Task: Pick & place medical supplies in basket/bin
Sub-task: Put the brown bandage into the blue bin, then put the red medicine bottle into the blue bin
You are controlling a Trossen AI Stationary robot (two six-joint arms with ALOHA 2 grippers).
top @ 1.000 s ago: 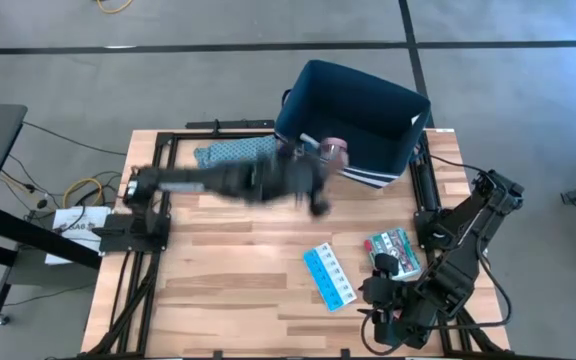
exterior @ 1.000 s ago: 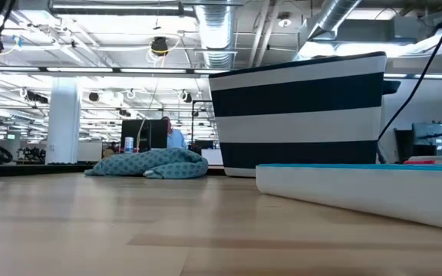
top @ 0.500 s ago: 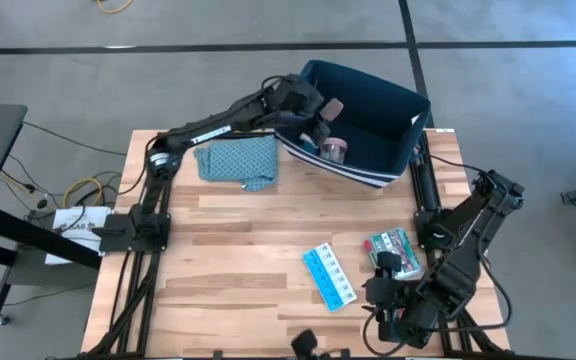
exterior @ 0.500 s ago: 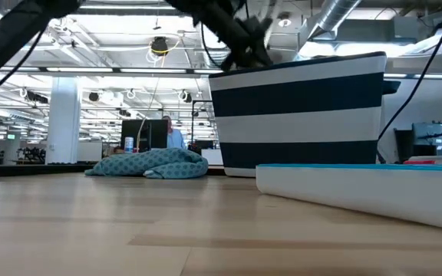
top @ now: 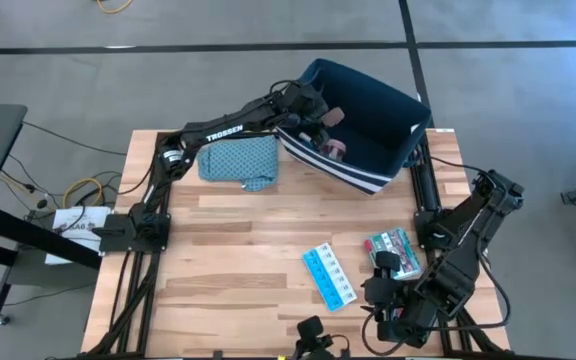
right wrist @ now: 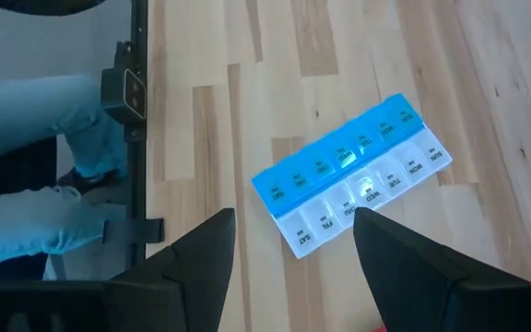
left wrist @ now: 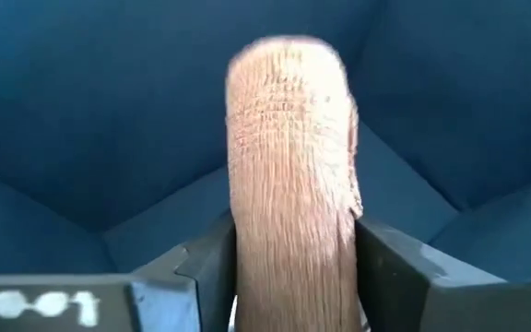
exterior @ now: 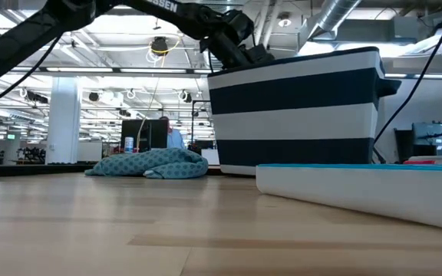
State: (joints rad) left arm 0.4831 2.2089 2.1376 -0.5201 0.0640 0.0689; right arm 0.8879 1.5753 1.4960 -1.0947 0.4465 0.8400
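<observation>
My left gripper [top: 325,120] [left wrist: 293,267] reaches over the left rim of the navy bin [top: 368,85] [exterior: 298,107] and is shut on a pinkish-tan bandage roll [left wrist: 289,157] [top: 334,114]. Another pinkish item [top: 338,148] lies inside the bin by its near wall. My right gripper [top: 386,298] [right wrist: 289,277] waits open at the table's near right corner. Just beyond it the light-blue pill organiser [top: 329,277] [right wrist: 353,184] lies flat on the table. The green-red packet [top: 393,250] lies flat to the organiser's right. My left gripper pinches the roll between its two fingers [left wrist: 206,267], which press on the roll's opposite sides [left wrist: 247,258]. The roll sticks out past the fingertips. The arm comes from the table's left, slanting down over the rim. The roll is lifted clear above the bin's blue floor.
A teal patterned cloth [top: 238,160] [exterior: 148,163] lies crumpled on the table left of the bin. A dark object [top: 313,335] sits at the near edge. A person's legs in jeans [right wrist: 26,184] stand beside the table. Bare wood spans the table's middle and left.
My left arm has moved back from above the table's middle to over the bin, and dipped lower into the bin. The bin has shifted a little in the low view. My right arm has kept still.
</observation>
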